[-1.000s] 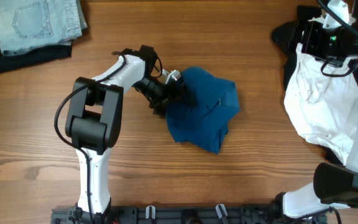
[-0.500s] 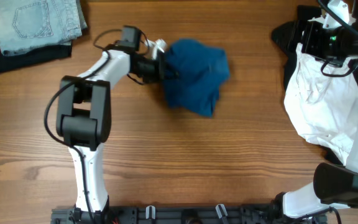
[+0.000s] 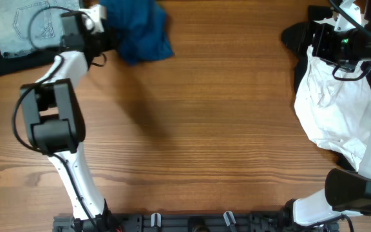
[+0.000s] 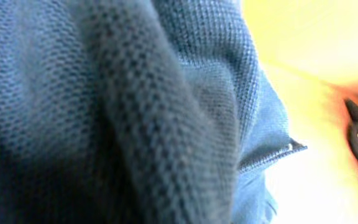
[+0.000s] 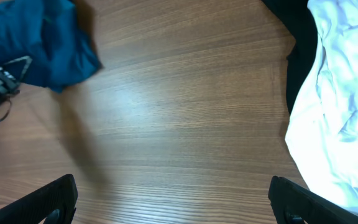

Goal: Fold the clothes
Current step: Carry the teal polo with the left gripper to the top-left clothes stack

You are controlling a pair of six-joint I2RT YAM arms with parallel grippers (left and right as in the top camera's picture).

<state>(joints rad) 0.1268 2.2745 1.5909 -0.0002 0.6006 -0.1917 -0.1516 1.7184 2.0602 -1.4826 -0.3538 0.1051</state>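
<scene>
- Roughly speaking, we are at the handling stage and no fold has been made. The piece in hand is a crumpled bunch.
- Far left: folded light jeans [image 3: 34,22] lie on a dark folded garment [image 3: 5,63]. I take this as the finished stack.
- Just right of the stack: the left gripper [image 3: 108,40] has its tip buried in the blue knit shirt [image 3: 140,29]. The left wrist view is filled with blurred knit cloth and one hem edge, so I cannot see the jaws.
- I judge the left gripper to be clamped on the cloth. The bunch hangs from the tip at the far table edge, and its shadow falls right beside it on the wood.
- Centre: the wooden table [image 3: 224,129] is bare.
- Next move, as I judge it: bring the shirt over the centre, set it down and spread it flat. That likely needs a second grip on an opposite edge.
- Right: the right gripper [image 5: 171,193] has its fingers spread wide with nothing between them. It hovers over bare wood, well apart from the shirt.
- Far right: a rumpled white garment [image 3: 333,109] lies over a black garment [image 3: 295,35], both unfolded.
</scene>
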